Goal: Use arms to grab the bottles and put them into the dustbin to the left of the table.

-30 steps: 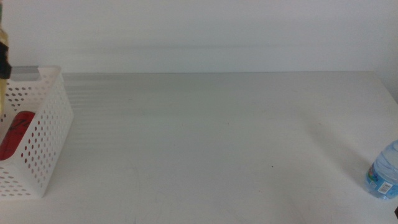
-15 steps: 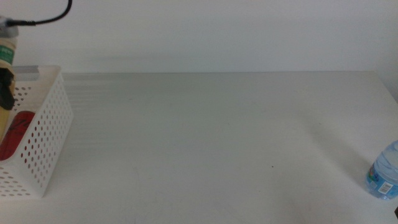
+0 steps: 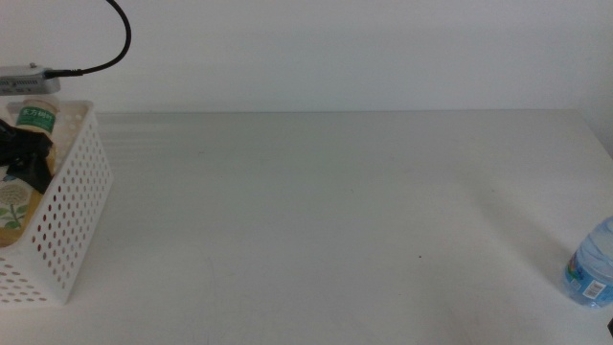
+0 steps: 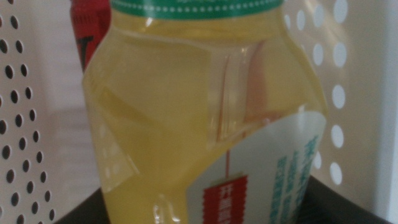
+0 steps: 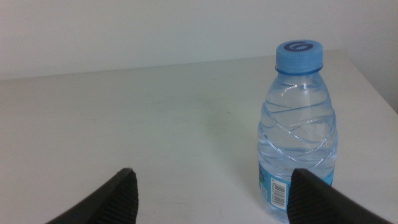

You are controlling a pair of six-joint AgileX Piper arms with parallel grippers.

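left gripper clamps the yellow tea bottle inside the dustbin; right gripper, jaws apart, far from the dustbin

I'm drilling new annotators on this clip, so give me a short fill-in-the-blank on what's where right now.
1. The left claw holds the tea bottle inside the ____.
2. The water bottle has a ____ cap.
3. The right claw is ____, facing the water bottle.
4. Behind the tea bottle in the left wrist view is a ____ can.

Missing words: dustbin; blue; open; red
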